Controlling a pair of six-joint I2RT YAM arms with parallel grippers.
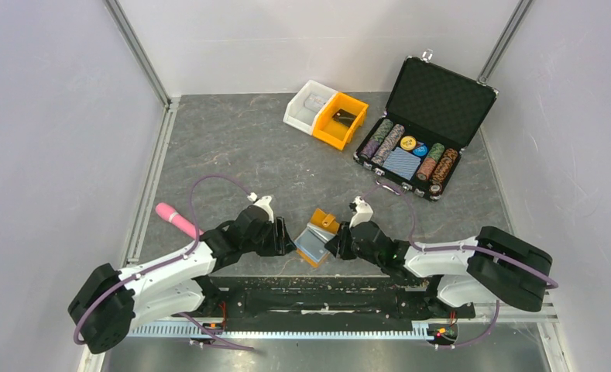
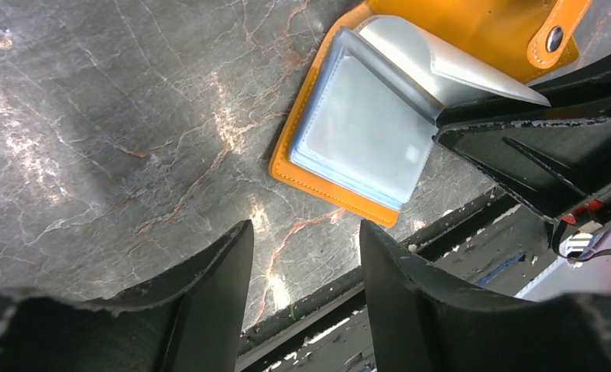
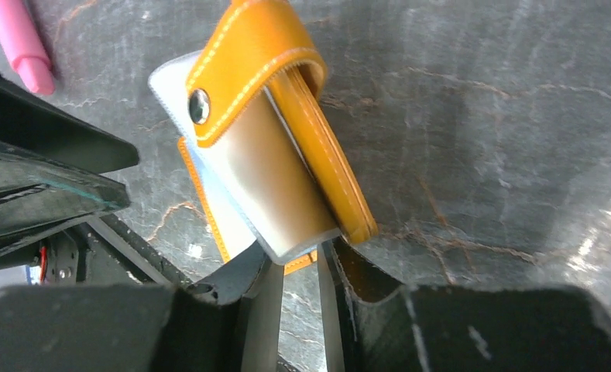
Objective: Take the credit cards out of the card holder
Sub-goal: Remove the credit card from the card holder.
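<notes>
The orange-tan card holder [image 1: 315, 239] lies open near the table's front edge, between my two grippers. Its light blue sleeves face up in the left wrist view [image 2: 364, 132]. My right gripper [image 1: 335, 245] is slightly open at the edge of the holder's upper grey-blue leaf, with that half tilted up; its fingertips [image 3: 300, 256] are apart. Its black fingers [image 2: 534, 147] also show in the left wrist view. My left gripper [image 1: 285, 237] is open and empty [image 2: 306, 229], just left of the holder, not touching it. No loose card is visible.
A pink cylinder [image 1: 178, 220] lies left of the left arm and shows in the right wrist view [image 3: 23, 39]. A white bin [image 1: 308, 106] and an orange bin [image 1: 341, 120] stand at the back. An open black chip case [image 1: 426, 132] is at the back right. The table's front rail [image 2: 441, 232] runs close under the holder.
</notes>
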